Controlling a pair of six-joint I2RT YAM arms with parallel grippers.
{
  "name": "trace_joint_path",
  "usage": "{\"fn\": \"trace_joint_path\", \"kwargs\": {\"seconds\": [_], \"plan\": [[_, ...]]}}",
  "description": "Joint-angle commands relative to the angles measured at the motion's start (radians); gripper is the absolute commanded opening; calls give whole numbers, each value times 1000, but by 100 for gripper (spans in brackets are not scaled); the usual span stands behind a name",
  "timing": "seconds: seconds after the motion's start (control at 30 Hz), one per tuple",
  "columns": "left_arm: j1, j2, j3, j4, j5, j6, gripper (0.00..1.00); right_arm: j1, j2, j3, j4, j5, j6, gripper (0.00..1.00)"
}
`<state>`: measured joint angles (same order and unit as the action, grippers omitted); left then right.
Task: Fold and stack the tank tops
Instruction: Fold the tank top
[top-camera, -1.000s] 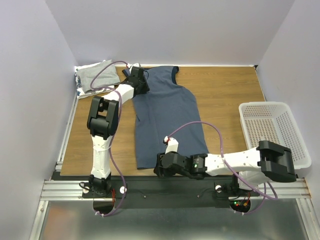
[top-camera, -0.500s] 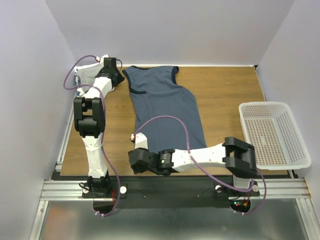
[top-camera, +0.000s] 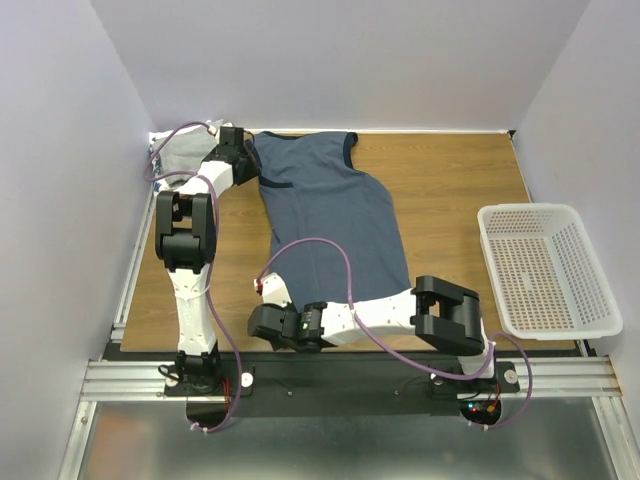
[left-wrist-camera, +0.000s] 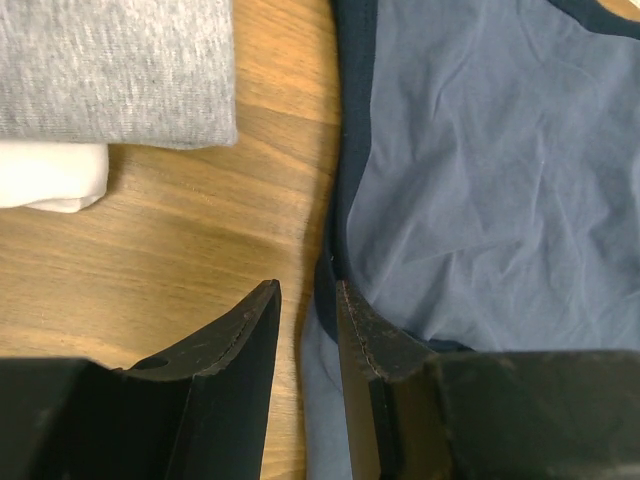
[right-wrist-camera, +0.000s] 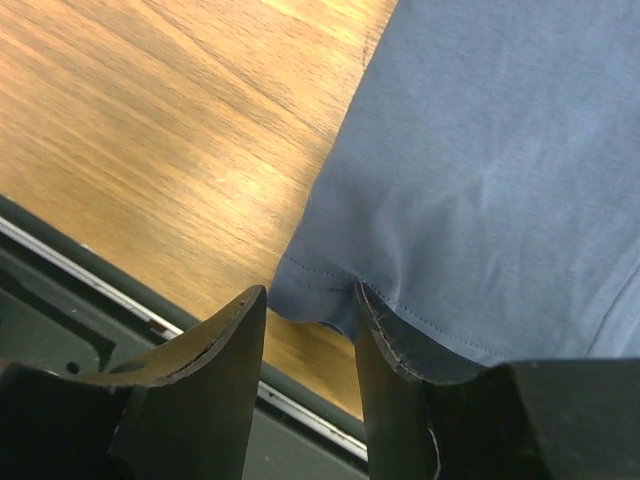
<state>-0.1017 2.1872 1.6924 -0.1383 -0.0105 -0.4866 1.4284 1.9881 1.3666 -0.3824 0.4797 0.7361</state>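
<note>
The slate-blue tank top (top-camera: 335, 215) lies flat and spread lengthwise on the wooden table, neck at the far side. My left gripper (top-camera: 243, 150) is at its far-left shoulder strap. In the left wrist view the gripper (left-wrist-camera: 305, 300) is narrowly open, with the dark trim (left-wrist-camera: 350, 150) of the top (left-wrist-camera: 480, 160) in the gap. My right gripper (top-camera: 258, 322) is at the near-left hem corner. In the right wrist view the gripper (right-wrist-camera: 310, 300) is open, with the corner of the top (right-wrist-camera: 480, 150) between the fingers. A folded light grey top (top-camera: 180, 155) lies at the far left.
A white mesh basket (top-camera: 545, 270) stands at the right edge. The grey top (left-wrist-camera: 110, 60) rests on a white folded cloth (left-wrist-camera: 50, 185), close to the left of my left gripper. The table's near edge and metal rail (right-wrist-camera: 100, 280) run just below my right gripper.
My left gripper swung left off the top to the grey pile, then back to the strap. My right gripper slid left along the near hem to its left corner. The top's left shoulder now lies partly uncovered.
</note>
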Motion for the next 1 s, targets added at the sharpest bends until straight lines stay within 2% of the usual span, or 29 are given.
{"fn": "trace_joint_path", "kwargs": {"seconds": [0.0, 0.1, 0.23, 0.57, 0.87, 0.97], "plan": [[7, -14, -13, 49, 4, 8, 41, 7, 15, 23, -15, 25, -3, 46], [7, -30, -28, 66, 6, 2, 41, 9, 6, 8, -16, 14, 5, 53], [7, -38, -42, 78, 6, -9, 40, 15, 0, 20, -15, 13, -4, 53], [5, -37, -94, 109, 46, -21, 41, 15, 0, -15, 0, -10, 29, 28], [-4, -29, -108, 134, 66, -35, 40, 15, -41, -66, 31, -26, 55, 20], [-6, -26, -114, 132, 67, -38, 38, 15, -52, -80, 40, -33, 60, 18]]}}
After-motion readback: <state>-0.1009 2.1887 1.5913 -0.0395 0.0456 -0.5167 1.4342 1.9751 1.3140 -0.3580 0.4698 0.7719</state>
